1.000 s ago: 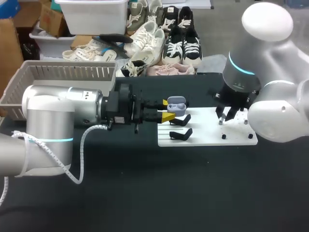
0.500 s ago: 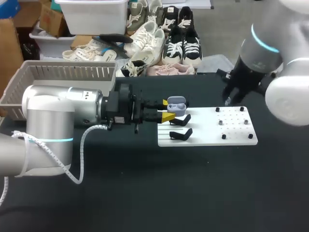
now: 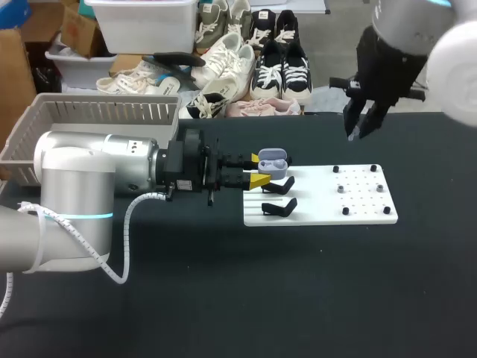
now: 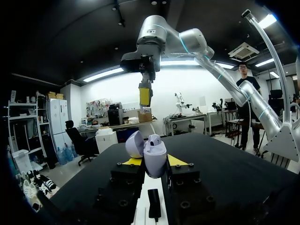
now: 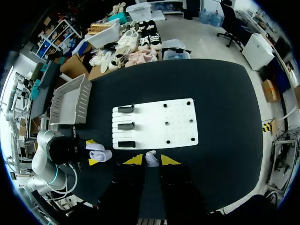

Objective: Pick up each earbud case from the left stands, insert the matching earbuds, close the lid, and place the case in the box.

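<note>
Gripping one case (image 3: 274,165), the left gripper (image 3: 258,170) lies level over the table (image 3: 298,298), its fingers pointing along it toward the right edge. Both yellow tips press the case from two sides, so they are closed only as far as its body allows. The case hangs just over the left edge of the white board (image 3: 365,201), above the near stand. In the left wrist view its long axis is roughly upright, with the mouth facing up. The lid is swung open and leans toward the table's far edge.

There are three black stands (image 5: 123,125), lined up along the board's left edge from far to near. All three show from the right wrist. From the head camera only the two nearer ones are clear, as the case covers the far one. Six dark pegs (image 3: 340,189) stand on the board's right part, in two columns of three.

The right gripper (image 5: 150,160) hangs well above the table, over the board's near part, with its fingers pointing down. One small white earbud (image 5: 151,158) is pinched between its yellow tips, which are nearly closed on it. I cannot tell which way the earbud's long axis runs.

One grey slatted box (image 3: 112,112) sits at the table's far left corner, well apart from the board.
</note>
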Robot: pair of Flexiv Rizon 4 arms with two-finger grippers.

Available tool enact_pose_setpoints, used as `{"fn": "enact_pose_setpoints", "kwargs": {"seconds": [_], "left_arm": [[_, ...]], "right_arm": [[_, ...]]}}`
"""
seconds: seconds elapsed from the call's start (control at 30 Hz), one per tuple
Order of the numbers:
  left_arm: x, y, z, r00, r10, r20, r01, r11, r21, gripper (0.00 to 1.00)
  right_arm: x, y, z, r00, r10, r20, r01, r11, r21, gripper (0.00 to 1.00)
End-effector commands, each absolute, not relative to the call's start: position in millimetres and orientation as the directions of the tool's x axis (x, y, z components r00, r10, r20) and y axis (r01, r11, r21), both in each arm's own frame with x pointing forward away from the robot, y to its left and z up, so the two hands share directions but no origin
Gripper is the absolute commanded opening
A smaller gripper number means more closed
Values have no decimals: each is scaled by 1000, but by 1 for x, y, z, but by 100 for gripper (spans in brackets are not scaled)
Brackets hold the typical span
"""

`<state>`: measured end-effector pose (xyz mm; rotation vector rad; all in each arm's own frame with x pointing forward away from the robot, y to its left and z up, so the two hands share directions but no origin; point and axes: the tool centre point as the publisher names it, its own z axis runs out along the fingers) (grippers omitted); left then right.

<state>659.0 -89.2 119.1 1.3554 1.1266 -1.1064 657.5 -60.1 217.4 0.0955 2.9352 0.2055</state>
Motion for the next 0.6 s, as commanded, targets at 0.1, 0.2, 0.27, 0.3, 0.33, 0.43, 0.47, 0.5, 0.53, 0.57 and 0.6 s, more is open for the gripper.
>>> {"fn": "enact_pose_setpoints", "kwargs": {"seconds": [0.1,0.2,0.27,0.3,0.33,0.43,0.47,0.5,0.53,0.57,0.6], "left_arm": [[659,-90,119,145,60,-988,989,-48,142,0],[659,-90,119,145,60,-988,989,-48,142,0],[659,-90,119,145,60,-988,989,-48,142,0],[659,-90,119,145,60,-988,989,-48,142,0],[659,-90,119,145,60,-988,989,-48,142,0],[659,-90,119,145,60,-988,989,-48,142,0],[659,-90,119,145,60,-988,989,-48,142,0],[659,-90,119,145,60,-988,989,-48,142,0],[659,-90,119,145,60,-988,989,-48,142,0],[659,-90,119,145,60,-988,989,-48,142,0],[659,-90,119,145,60,-988,989,-48,142,0]], "right_arm": [[652,-57,243,-979,82,-188,62,992,110,0],[652,-57,243,-979,82,-188,62,992,110,0],[652,-57,243,-979,82,-188,62,992,110,0],[652,-57,243,-979,82,-188,62,992,110,0],[652,-57,243,-979,82,-188,62,992,110,0],[652,-57,243,-979,82,-188,62,992,110,0],[652,-57,243,-979,82,-188,62,992,110,0],[652,-57,243,-979,82,-188,62,992,110,0],[653,-56,242,-982,62,-181,38,991,131,0],[655,-52,243,-983,41,-180,17,991,132,0],[655,-46,245,-982,10,-187,-15,991,130,0]]}}
